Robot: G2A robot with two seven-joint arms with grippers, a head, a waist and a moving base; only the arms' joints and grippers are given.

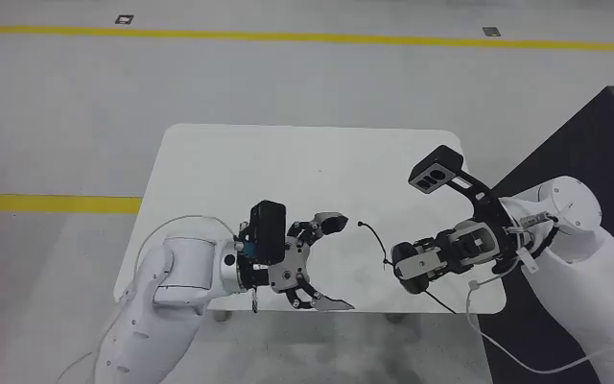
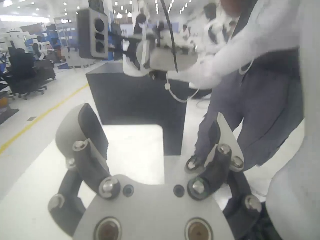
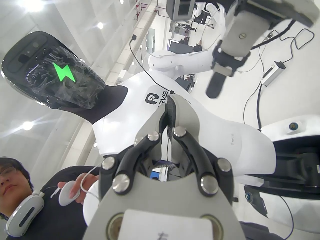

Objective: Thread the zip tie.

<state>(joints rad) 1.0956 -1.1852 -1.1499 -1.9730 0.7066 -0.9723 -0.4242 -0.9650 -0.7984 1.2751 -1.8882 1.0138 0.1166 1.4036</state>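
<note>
Counting the things in play gave one zip tie, two arms and one white surface (image 1: 288,163). The zip tie (image 1: 376,240) was a thin black strip, held up off the surface over the stretch near the edge closest to the robot, toward its right corner. The right fingers (image 1: 393,265) were clamped on it, pressed together with no gap. In the right wrist view the strip (image 3: 150,75) rose from the closed right fingers (image 3: 172,102) in a soft curve to its small square head, which hung free in the air. The right arm was held high above the right corner of the surface, its wrist turned so that its fingers pointed toward the other arm.

The left fingers (image 1: 331,224) were spread wide and gripped nothing. The left arm reached over the near edge toward its left corner, with its wrist level and its fingers facing the right arm. The head of the zip tie lay between the two sets of fingers, near the left ones but apart from them. In the left wrist view the strip (image 2: 170,26) crossed in front of the right arm, beyond the open left fingers (image 2: 90,126).
</note>
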